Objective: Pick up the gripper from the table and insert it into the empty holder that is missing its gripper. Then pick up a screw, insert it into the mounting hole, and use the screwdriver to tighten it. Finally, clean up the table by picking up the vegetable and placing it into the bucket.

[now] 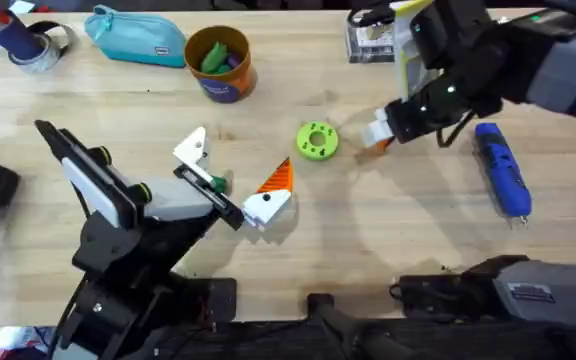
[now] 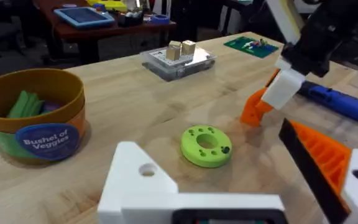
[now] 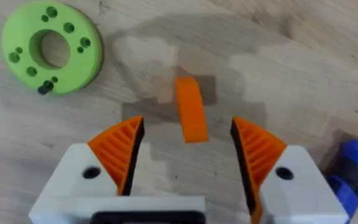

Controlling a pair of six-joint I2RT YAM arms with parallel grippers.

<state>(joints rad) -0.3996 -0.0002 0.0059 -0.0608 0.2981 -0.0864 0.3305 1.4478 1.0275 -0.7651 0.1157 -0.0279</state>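
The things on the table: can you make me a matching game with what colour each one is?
Things:
1. screwdriver
2. ring with holes
3. bucket
4. zip pouch

Colours:
A. teal
B. bright green
C. blue
D. orange-yellow

Pairs: 1-C, 2-B, 3-D, 4-A

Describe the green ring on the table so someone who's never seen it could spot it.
On the light wooden table, between the orange-yellow round bucket and the blue pen-shaped screwdriver, lies a flat lime-green plastic disc. It alone is green and ring-shaped, small holes circling its big centre hole.
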